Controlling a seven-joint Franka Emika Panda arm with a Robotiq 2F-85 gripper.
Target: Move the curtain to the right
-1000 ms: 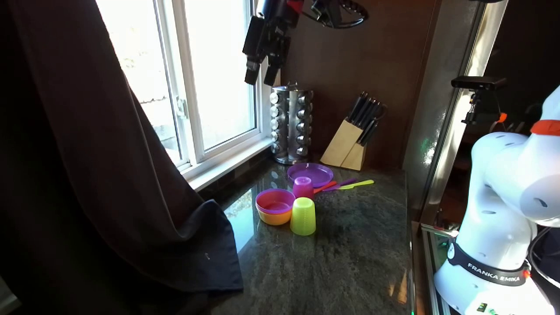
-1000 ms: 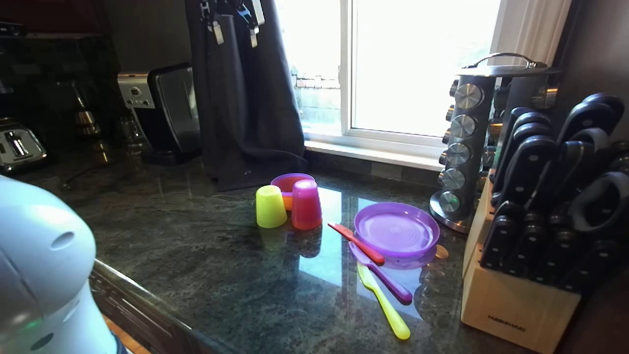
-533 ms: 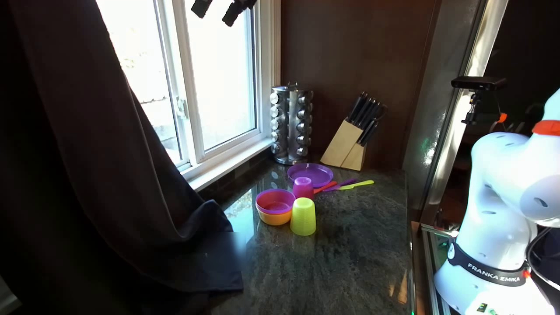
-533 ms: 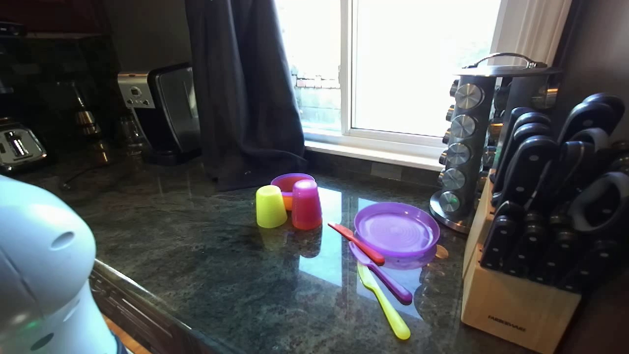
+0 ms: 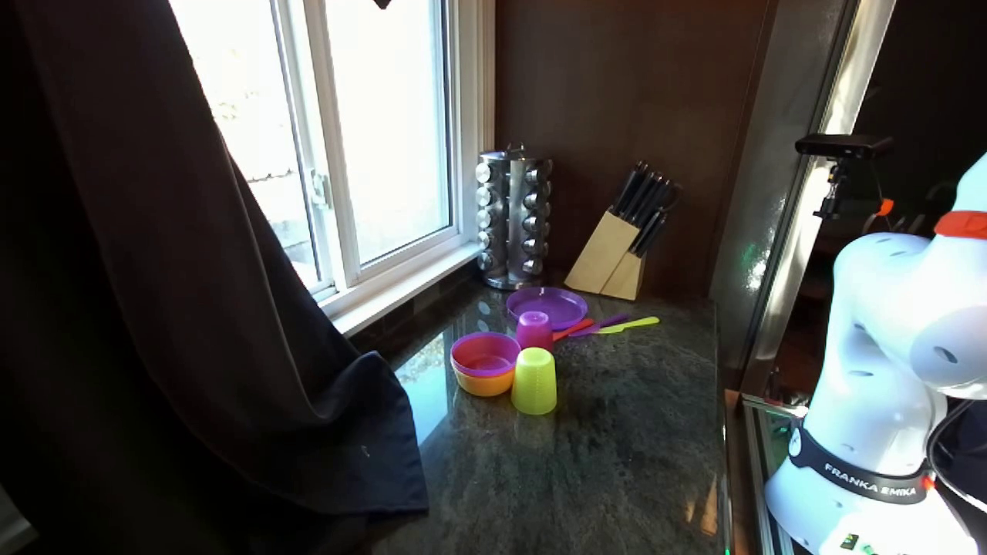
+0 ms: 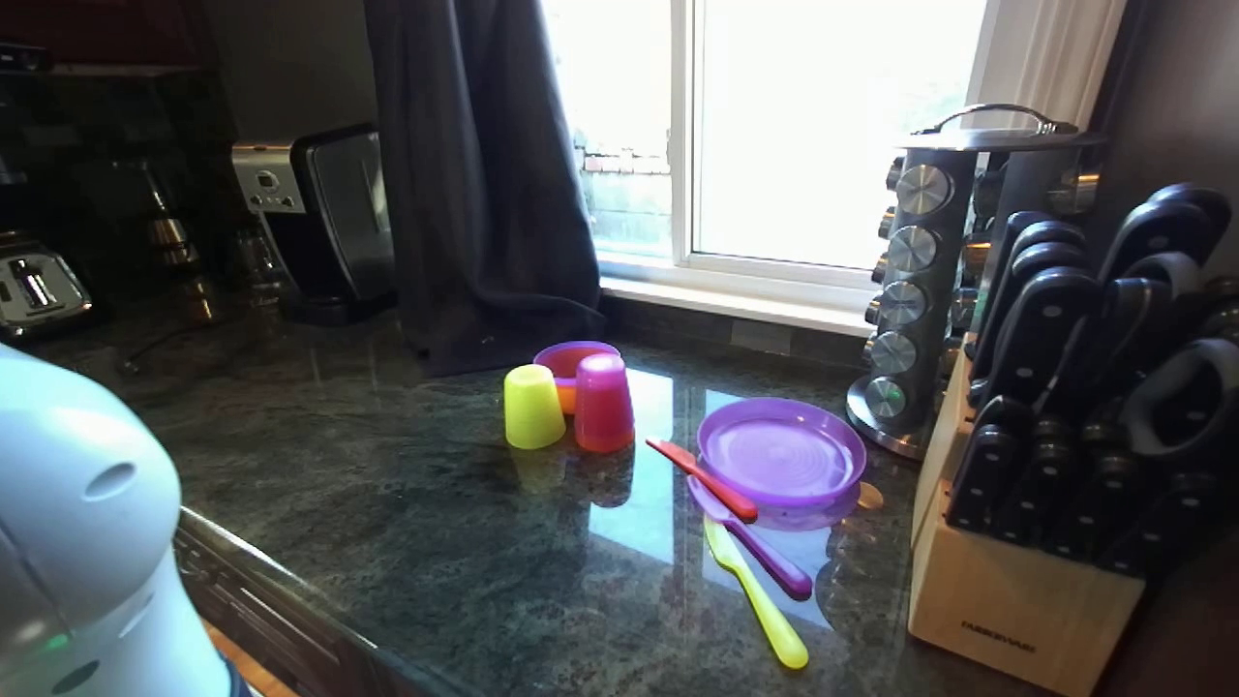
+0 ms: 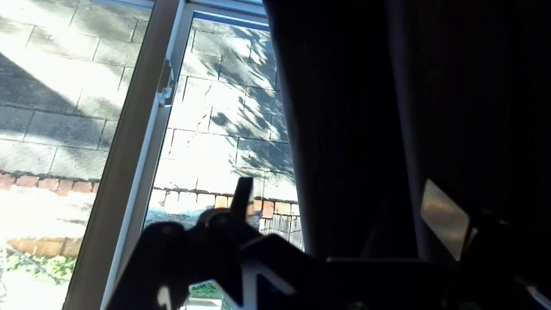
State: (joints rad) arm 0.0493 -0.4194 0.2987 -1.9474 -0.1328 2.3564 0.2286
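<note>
The curtain (image 5: 154, 270) is a large dark drape hanging at the left of the window, its lower end bunched on the counter. It also shows in an exterior view (image 6: 474, 174) and fills the right of the wrist view (image 7: 344, 107). My gripper (image 7: 337, 189) is open, fingers wide apart. The left finger stands against the window glass and the right finger in front of the dark cloth. The curtain's free edge lies between the fingers as seen from the wrist; I cannot tell whether they touch it. In an exterior view only a dark fingertip (image 5: 382, 3) shows at the top edge.
The window (image 5: 385, 139) is beside the curtain. On the counter (image 6: 387, 503) stand a green cup (image 6: 534, 407), a pink cup (image 6: 605, 402), stacked bowls (image 5: 484, 366), a purple plate (image 6: 782, 450), plastic knives, a spice rack (image 5: 513, 223), a knife block (image 5: 605, 254) and a coffee machine (image 6: 334, 213).
My gripper has moved up and to the left in an exterior view, almost out of the picture. It has left the top of the remaining exterior view. The curtain has not visibly moved.
</note>
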